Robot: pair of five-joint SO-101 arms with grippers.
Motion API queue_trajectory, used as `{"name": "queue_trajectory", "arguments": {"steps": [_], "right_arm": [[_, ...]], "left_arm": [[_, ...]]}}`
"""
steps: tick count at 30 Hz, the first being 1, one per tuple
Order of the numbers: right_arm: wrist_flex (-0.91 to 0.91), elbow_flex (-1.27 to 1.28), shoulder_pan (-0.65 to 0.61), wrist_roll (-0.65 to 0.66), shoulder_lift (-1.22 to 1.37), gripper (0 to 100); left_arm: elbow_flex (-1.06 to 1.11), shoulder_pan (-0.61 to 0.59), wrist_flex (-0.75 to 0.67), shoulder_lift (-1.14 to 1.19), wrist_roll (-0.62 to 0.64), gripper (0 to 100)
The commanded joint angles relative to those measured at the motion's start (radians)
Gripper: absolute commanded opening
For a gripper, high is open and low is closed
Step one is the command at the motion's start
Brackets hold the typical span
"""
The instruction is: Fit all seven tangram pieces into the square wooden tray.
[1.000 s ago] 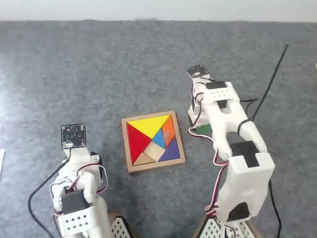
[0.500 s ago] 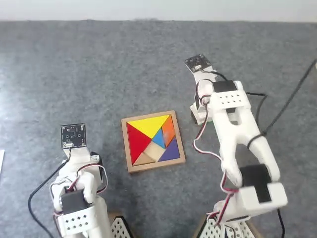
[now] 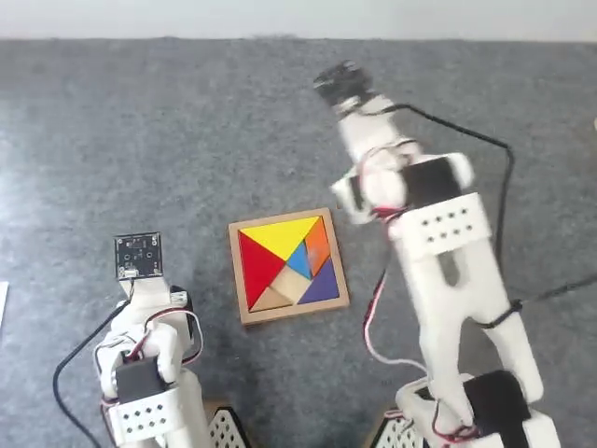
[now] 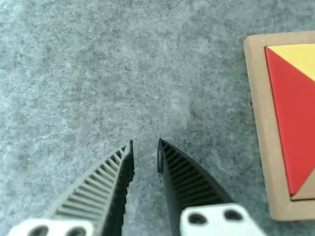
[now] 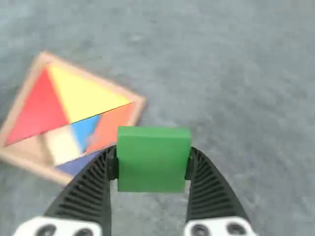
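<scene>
Right claw [image 5: 152,158] pinching the green square piece [image 5: 153,147] by two opposite edges, flat face up, held off the counter [image 3: 140,121] near the tray [image 3: 234,271] on its orange-piece [image 3: 318,245] side; tray lies flat between the two arm bases, touching neither, grey felt showing along all four rims; inside it the yellow triangle [image 3: 280,235], red triangle [image 3: 258,266], blue, orange, purple and tan pieces sit flush, with a pale square patch [image 3: 295,284] among them; left claw [image 4: 145,146] nearly pressed together, a thin slit between the tips, nothing in it, over bare felt just beside the tray's red-triangle rim; counter is grey carpet-like felt, running past the tray to a white wall strip [image 3: 280,17].
</scene>
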Motion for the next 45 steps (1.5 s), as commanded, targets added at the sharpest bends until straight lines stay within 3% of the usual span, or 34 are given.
{"name": "queue_trajectory", "arguments": {"steps": [1,3,12,17,25,28,45], "right_arm": [[0.041,-0.023,-0.139,0.129,-0.001,1.2],[0.03,0.021,-0.203,0.18,0.062,1.2],[-0.22,0.164,-0.374,0.176,0.348,1.2],[-0.237,0.14,-0.372,0.06,0.44,1.2],[-0.236,0.157,-0.361,0.066,0.46,1.6],[-0.239,0.153,-0.346,0.008,0.467,6.3],[-0.202,0.153,-0.351,-0.023,0.458,25.6]], "left_arm": [[-0.012,-0.006,0.003,-0.018,-0.002,8],[-0.012,-0.006,0.003,-0.018,-0.002,8],[-0.012,-0.006,0.003,-0.018,-0.002,8],[-0.012,-0.006,0.003,-0.018,-0.002,8],[-0.012,-0.006,0.003,-0.018,-0.002,8],[-0.012,-0.006,0.003,-0.018,-0.002,8],[-0.012,-0.006,0.003,-0.018,-0.002,8]]}}
